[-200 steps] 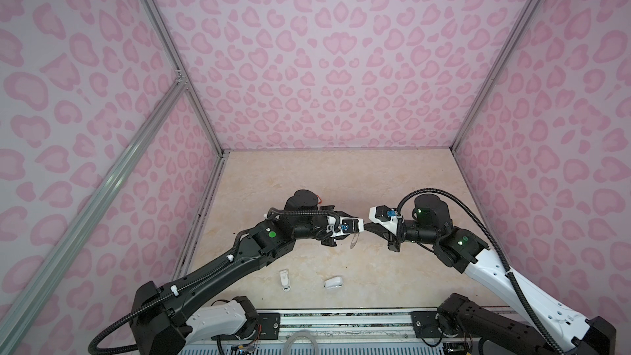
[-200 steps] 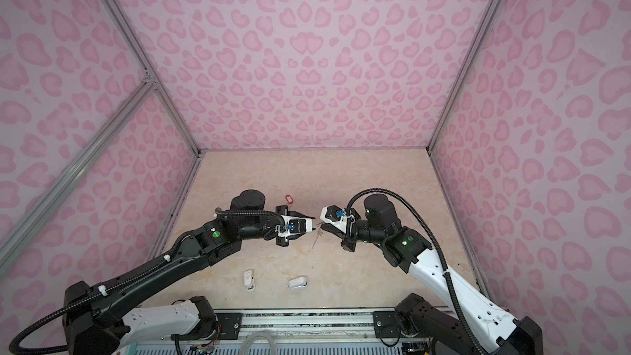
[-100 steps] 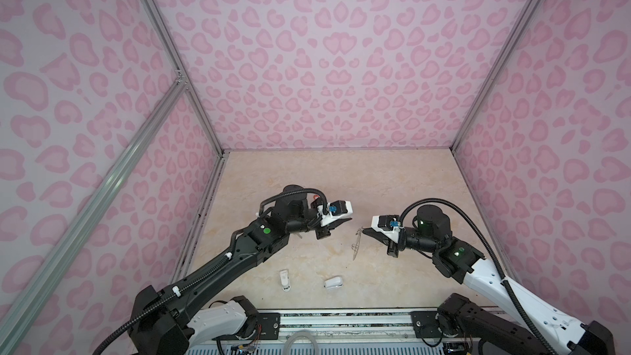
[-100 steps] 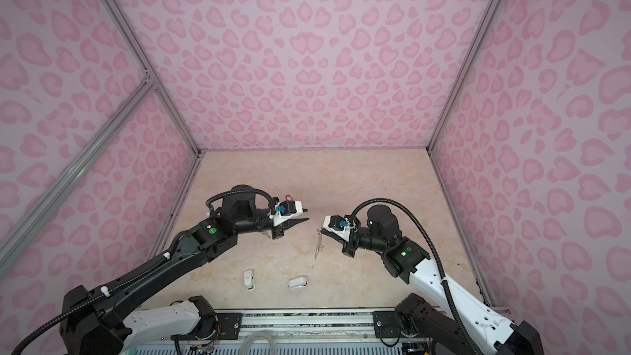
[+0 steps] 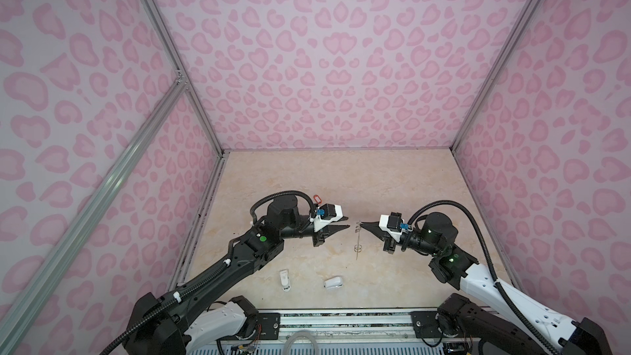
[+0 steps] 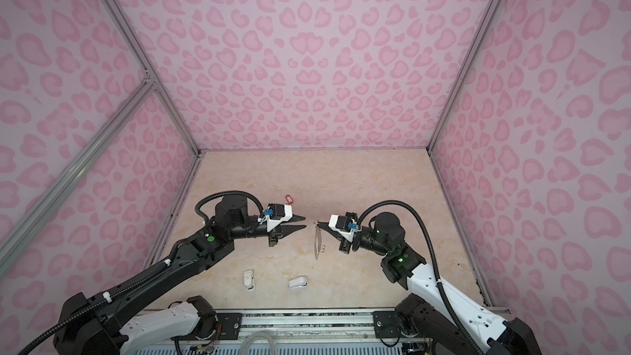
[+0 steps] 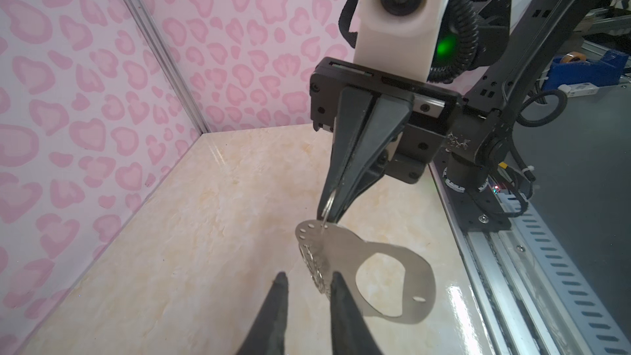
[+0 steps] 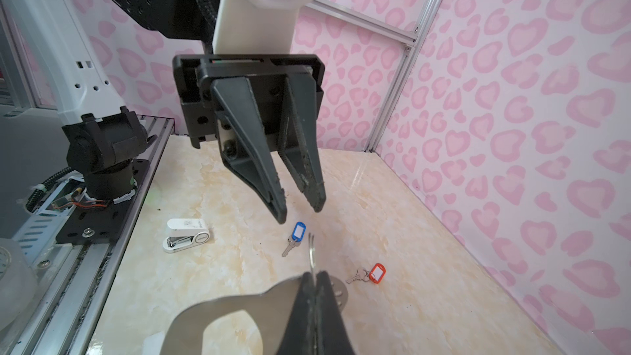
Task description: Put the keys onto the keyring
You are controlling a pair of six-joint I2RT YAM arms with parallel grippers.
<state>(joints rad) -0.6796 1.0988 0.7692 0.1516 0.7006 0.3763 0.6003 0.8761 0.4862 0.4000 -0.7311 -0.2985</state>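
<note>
right wrist: hand [image 8: 312,276] tight on keyring [image 8: 264,297]

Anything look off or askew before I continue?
The keyring dangles tilted from the right end effector, pinched only by one small wire ring, so it may swing. The blue-tagged key and red-tagged key lie on the table, unthreaded. Nothing looks damaged.

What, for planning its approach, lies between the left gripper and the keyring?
Nothing: the stretch between left gripper and keyring is bare air, shown in both top views.
</note>
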